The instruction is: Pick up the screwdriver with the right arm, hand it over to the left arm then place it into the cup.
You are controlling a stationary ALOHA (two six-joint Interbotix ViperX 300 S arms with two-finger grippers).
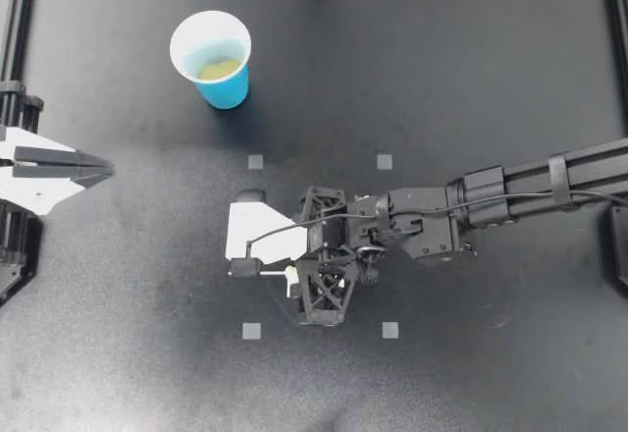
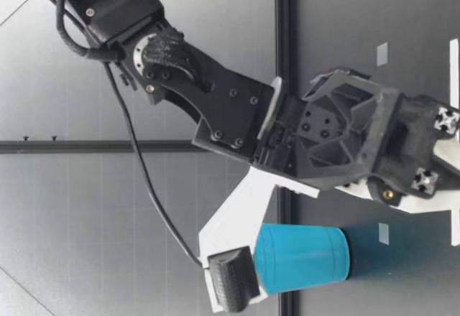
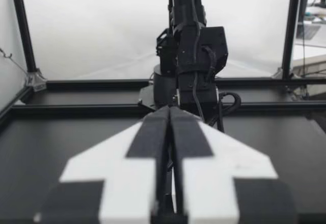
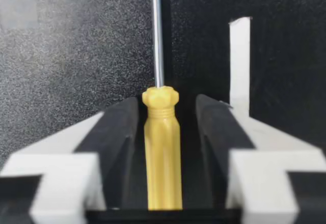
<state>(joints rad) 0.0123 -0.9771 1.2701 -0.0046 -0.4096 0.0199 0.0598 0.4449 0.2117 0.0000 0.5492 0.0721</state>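
Right arm (image 1: 510, 191) came in from 3 o'clock, right jaws low over bench (image 1: 471, 69) centre. Top view showed only yellow speck and part of shaft of screwdriver (image 1: 291, 273). Right wrist view showed more: yellow handle between fingers (image 4: 119, 142), jaws part open, slim gap each side, shaft pointing ahead. Left jaws at 9 o'clock edge, pressed together, empty. Cup (image 1: 211, 59) upright at 11 o'clock.

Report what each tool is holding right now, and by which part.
Nothing is held. My right tool is open, with the yellow handle of the screwdriver between its fingers and a gap beside it. My left tool is shut and empty.
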